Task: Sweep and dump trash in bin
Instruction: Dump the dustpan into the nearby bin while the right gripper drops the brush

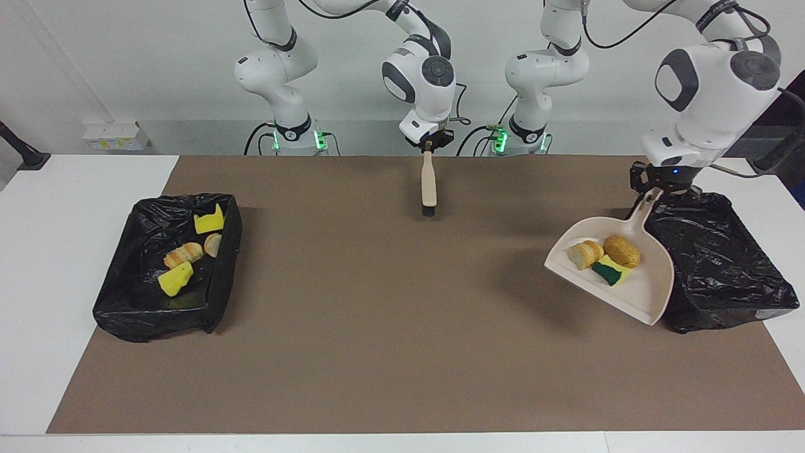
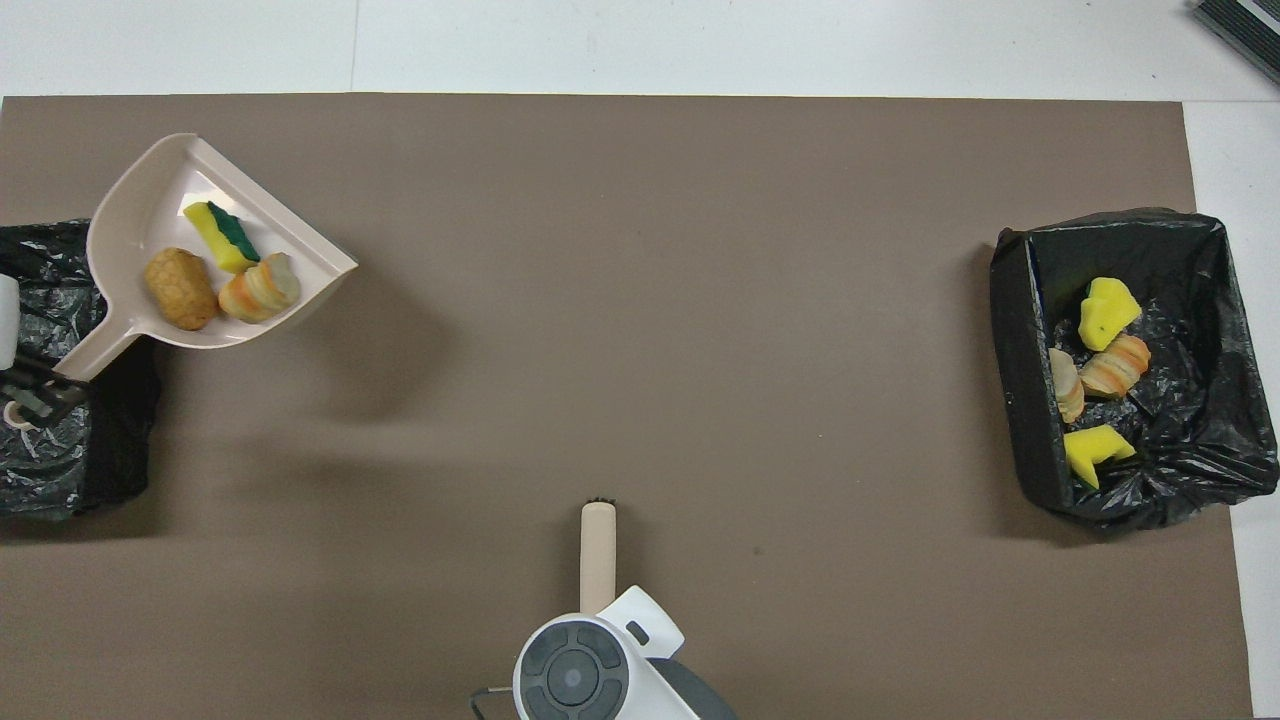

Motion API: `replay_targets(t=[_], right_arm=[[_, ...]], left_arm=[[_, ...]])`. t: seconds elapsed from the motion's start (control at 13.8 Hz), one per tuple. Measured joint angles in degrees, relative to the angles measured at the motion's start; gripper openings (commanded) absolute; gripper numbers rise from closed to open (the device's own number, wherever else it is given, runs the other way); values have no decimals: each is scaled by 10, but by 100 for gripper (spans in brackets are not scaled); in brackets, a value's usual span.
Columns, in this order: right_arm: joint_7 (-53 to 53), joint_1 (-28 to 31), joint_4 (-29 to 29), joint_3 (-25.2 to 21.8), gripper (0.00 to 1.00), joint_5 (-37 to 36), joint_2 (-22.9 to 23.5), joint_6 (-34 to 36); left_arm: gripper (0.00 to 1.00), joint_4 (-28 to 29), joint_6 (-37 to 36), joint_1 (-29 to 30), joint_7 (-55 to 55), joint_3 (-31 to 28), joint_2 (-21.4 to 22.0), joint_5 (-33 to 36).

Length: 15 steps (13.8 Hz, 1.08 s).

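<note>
My left gripper (image 1: pixel 652 189) (image 2: pixel 38 388) is shut on the handle of the beige dustpan (image 1: pixel 638 292) (image 2: pixel 130 210). The pan hangs in the air, tilted, beside and partly over the edge of the black bin (image 1: pixel 717 251) (image 2: pixel 60 460) at the left arm's end. Three pieces of trash lie in the pan: a striped bread-like piece (image 1: pixel 585 253) (image 2: pixel 260 290), a brown one (image 1: pixel 622 250) (image 2: pixel 181 288) and a yellow-green sponge (image 1: pixel 610 272) (image 2: pixel 222 236). My right gripper (image 1: pixel 429 145) is shut on a beige brush (image 1: pixel 429 182) (image 2: pixel 598 555), bristles down over the mat.
A second black bin (image 1: pixel 223 264) (image 2: pixel 1015 350) at the right arm's end holds several scraps, yellow sponge chunks (image 1: pixel 175 278) and striped bread-like pieces (image 1: pixel 183 253). A brown mat (image 1: pixel 377 314) covers the table between the bins.
</note>
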<state>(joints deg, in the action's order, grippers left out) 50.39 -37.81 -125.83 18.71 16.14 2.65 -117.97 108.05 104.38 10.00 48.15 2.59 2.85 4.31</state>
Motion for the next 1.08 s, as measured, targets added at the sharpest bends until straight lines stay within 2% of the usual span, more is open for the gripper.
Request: replay_targets(t=[0.36,0.65,0.72,0.87,0.94,1.01,1.08], right_arm=[[-8,-14,-21,0,0,0,3,-28],[-35,-12,-22,-2,0,2,3,-29],[-42,-11,-22,-2,5,6,4,-31],[-54,-6,-23,-3,28,11,7,-38],[-56,-4,-23,-4,45,11,9,-38],[-57,-1,-22,-4,57,11,10,-39],[-57,2,-21,-4,64,12,11,-40]], left_arm=[[0,-77,1,131,255,-5,-28,5],[0,-142,32,196,404,-13,-74,63],[0,-157,46,208,433,-14,-87,77],[0,-188,74,226,470,-14,-116,123],[0,-199,91,230,485,-15,-128,152],[0,-206,104,231,494,-14,-136,186],[0,-209,113,231,497,-13,-141,218]])
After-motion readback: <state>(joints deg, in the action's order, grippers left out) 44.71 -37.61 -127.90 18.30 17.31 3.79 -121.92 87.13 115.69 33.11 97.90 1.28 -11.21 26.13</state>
